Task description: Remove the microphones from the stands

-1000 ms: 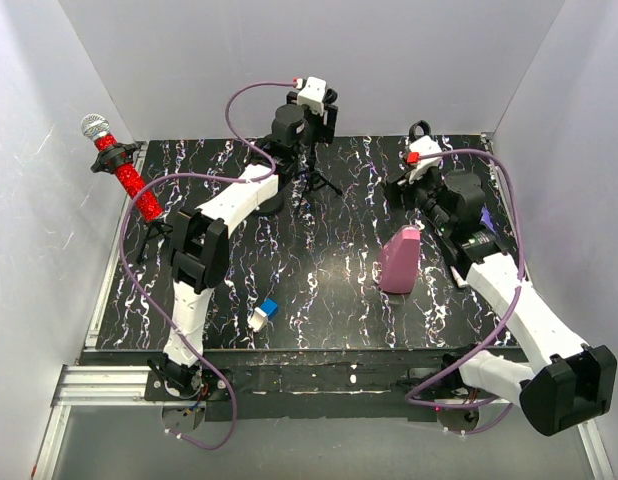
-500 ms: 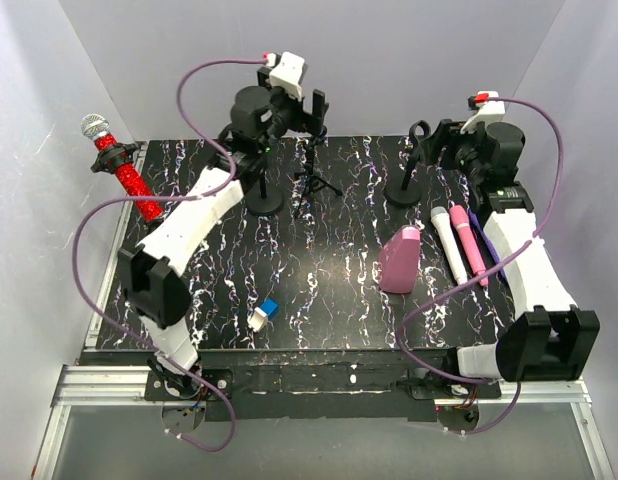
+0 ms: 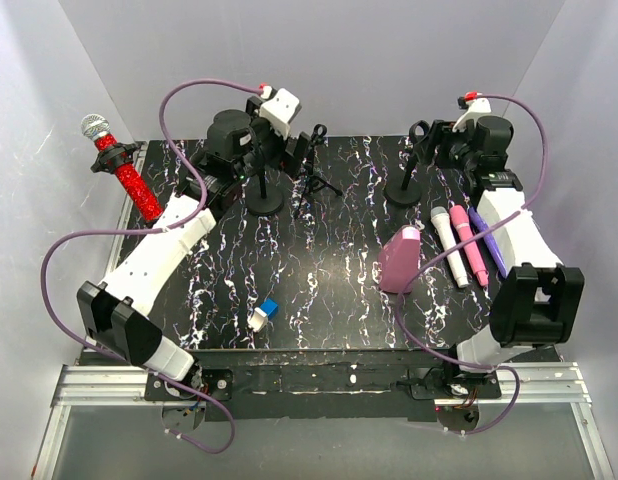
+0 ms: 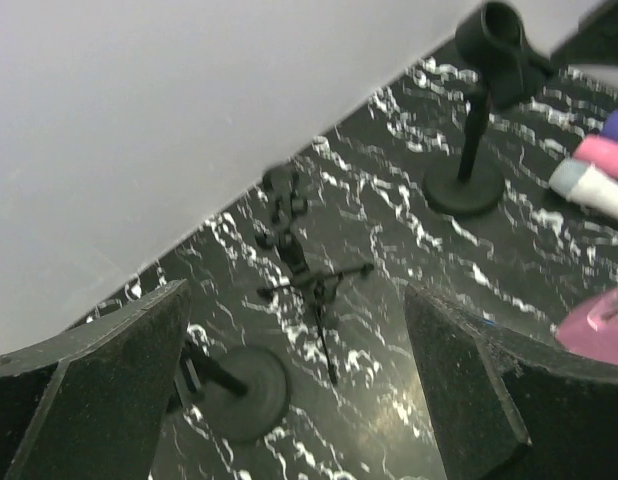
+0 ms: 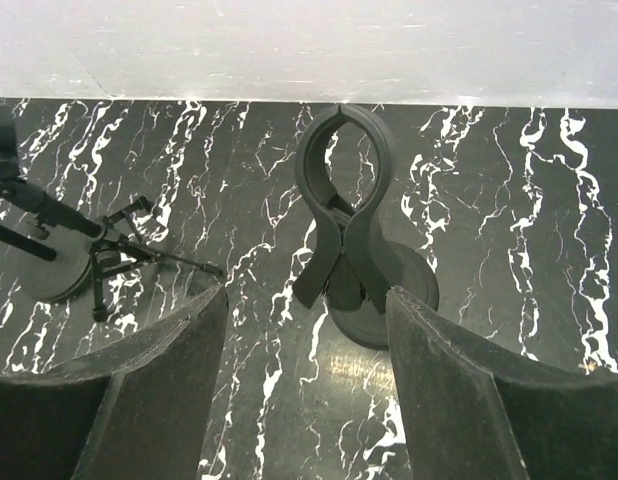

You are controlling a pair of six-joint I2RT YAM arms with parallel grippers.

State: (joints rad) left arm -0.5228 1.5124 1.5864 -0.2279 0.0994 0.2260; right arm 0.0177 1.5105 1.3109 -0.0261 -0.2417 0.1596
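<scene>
A red glitter microphone (image 3: 127, 178) with a silver head sits tilted in the clip of a black tripod stand (image 3: 126, 154) at the table's far left edge. My left gripper (image 3: 294, 150) hovers open and empty at the back, well to the right of it, over a round-base stand (image 3: 264, 201) and a small tripod (image 3: 313, 183). In the left wrist view the small tripod shows beyond the gripper (image 4: 299, 400), between its open fingers. My right gripper (image 3: 441, 152) is open and empty beside an empty clip stand (image 3: 417, 135); this clip stand (image 5: 344, 215) is just beyond the gripper (image 5: 309, 390).
White (image 3: 449, 243), pink (image 3: 470, 244) and purple (image 3: 488, 241) microphones lie side by side at the right. A pink block (image 3: 399, 259) stands right of centre. A small blue and white piece (image 3: 262, 315) lies near the front. Grey walls close in the table.
My left gripper has drawn back leftward from above the small tripod and opened wider. The right arm has swung to the back right, uncovering the microphones lying on the table.
</scene>
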